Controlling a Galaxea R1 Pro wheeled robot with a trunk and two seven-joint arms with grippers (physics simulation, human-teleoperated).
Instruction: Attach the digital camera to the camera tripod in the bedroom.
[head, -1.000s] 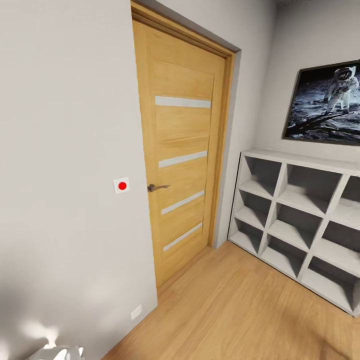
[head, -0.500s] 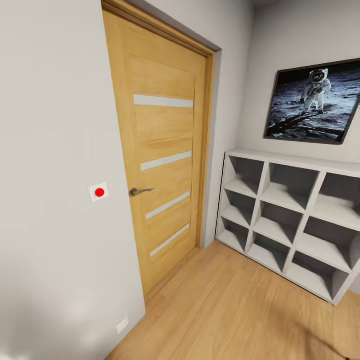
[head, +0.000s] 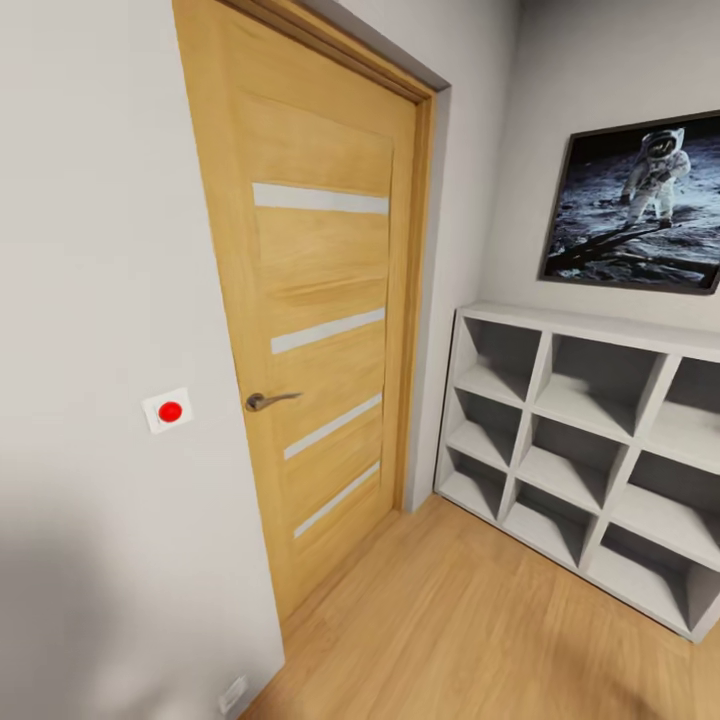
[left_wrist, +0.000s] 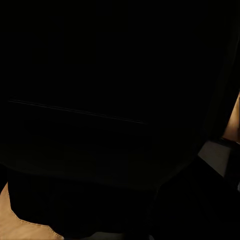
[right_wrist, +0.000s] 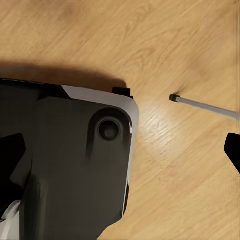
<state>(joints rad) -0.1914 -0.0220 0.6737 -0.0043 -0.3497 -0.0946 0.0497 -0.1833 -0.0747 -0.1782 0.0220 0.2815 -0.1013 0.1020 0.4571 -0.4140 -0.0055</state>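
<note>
While the robot is travelling, the head view is showing, left to right, a white wall plate with a red button (head: 167, 411), a closed light-oak door with frosted strips (head: 320, 330), a grey cubby shelf (head: 590, 440) and a framed astronaut picture (head: 640, 210). The digital camera and camera tripod are lying elsewhere (likely small, rigid, lens-fragile: judged best held by its body). Whether either gripper is clenched or released cannot be told.

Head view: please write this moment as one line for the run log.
phase: in transit | ahead: closed light wood door with grey lever handle | right: pale grey cube shelf | wall: framed astronaut picture
</note>
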